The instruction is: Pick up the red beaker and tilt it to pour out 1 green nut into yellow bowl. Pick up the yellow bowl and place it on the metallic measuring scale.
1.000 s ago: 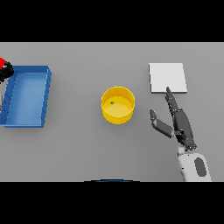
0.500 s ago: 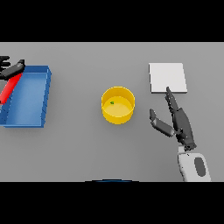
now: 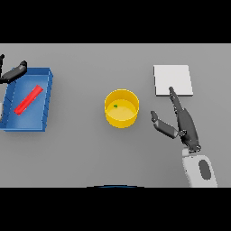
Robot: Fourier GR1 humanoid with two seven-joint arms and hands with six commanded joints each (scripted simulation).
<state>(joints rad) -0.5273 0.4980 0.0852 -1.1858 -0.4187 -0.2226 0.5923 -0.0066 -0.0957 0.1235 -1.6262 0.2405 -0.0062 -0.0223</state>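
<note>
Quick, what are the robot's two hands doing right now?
Left hand: open, holding nothing, above the blue tray.
Right hand: open, empty.

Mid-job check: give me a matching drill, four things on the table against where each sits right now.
Things:
1. red beaker
2. green nut
3. metallic measuring scale
4. right hand

Places:
A. far right of the table, nothing on it
B. lying in the blue tray
C. inside the yellow bowl
D. open, right of the bowl, fingertip reaching the scale's near edge

Pairs: 1-B, 2-C, 3-A, 4-D
</note>
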